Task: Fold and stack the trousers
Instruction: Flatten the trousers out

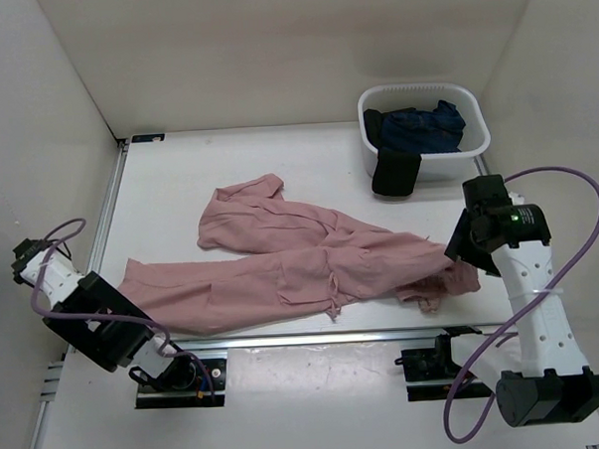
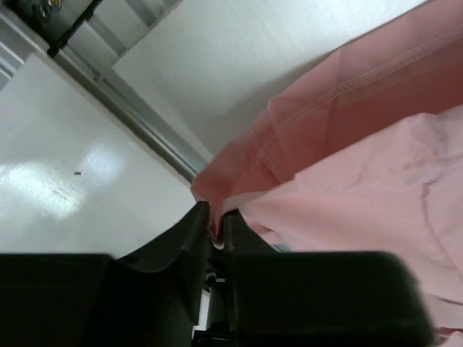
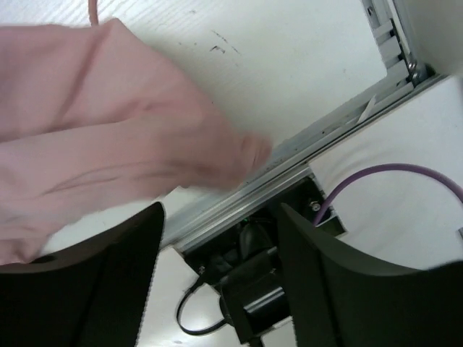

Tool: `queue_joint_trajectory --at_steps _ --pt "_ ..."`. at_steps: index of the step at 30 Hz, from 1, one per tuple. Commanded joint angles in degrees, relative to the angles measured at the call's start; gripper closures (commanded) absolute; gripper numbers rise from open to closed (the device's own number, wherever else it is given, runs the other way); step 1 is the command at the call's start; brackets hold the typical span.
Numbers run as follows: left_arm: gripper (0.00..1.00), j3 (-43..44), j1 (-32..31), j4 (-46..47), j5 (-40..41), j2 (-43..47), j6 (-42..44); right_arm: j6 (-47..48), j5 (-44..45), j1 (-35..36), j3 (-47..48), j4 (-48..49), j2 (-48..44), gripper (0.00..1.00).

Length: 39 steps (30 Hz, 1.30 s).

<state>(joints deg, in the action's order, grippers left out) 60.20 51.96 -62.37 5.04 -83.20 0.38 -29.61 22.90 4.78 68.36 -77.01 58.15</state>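
Closest to my left wrist lens are the dark fingers (image 2: 189,249) of my left claw (image 2: 215,230), pressed together on a thin fold of pink cloth. I judge it to be the hem end of one leg of the trousers (image 1: 282,270). A stitched seam runs just beyond the pinch.

From that claw the trousers stretch out over the table (image 1: 178,180) to my right claw (image 3: 221,217). The legs lie loosely crossed, and a bunched end lies close beside that right claw. Its fingers stand wide apart and grip nothing. Pink cloth lies beyond one of them, blurred, and I cannot tell whether it touches.

I expect this garment to handle as light, limp and thin. It should sag between two holds, follow any pull and crease where it lands. It is not fragile, though a single layer may slide out of a pinch. The better holds, I think, are the doubled, stitched edges: the hem corners at my left claw and the waistband corners near my right one.

Farther beyond my right claw, well apart from it, a white basket (image 1: 423,88) holds a dark blue garment (image 1: 420,128). A black garment (image 1: 395,173) hangs over the basket's near wall.

No brand, label or writing is readable anywhere.
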Motion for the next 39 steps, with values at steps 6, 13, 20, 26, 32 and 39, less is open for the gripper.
queue_joint_trajectory --at_steps 6,13,20,26,32,39 --pt "0.58 -6.77 0.15 5.06 9.63 5.50 -0.38 -3.44 1.55 -0.56 9.23 -7.98 -4.89 0.23" --pt "0.23 3.76 -6.07 4.72 7.98 2.17 -0.38 0.24 -9.96 -0.03 7.53 -0.96 3.10 0.40" --pt "0.16 11.07 -17.23 3.48 1.91 -6.00 -0.38 -1.95 -9.45 -0.03 -2.61 12.24 6.97 0.41" --pt "0.16 22.22 -32.87 1.28 -7.13 -10.23 -0.38 -2.56 -4.88 -1.87 -5.51 14.87 10.24 0.40" --pt "0.08 38.37 -48.08 1.99 -13.56 -21.97 -0.38 -3.62 -7.68 -13.73 -7.35 22.06 10.23 0.25" --pt "0.03 43.25 -59.51 2.51 -10.49 -37.11 -0.38 -4.76 -14.72 -19.37 -12.63 27.00 18.05 0.06"
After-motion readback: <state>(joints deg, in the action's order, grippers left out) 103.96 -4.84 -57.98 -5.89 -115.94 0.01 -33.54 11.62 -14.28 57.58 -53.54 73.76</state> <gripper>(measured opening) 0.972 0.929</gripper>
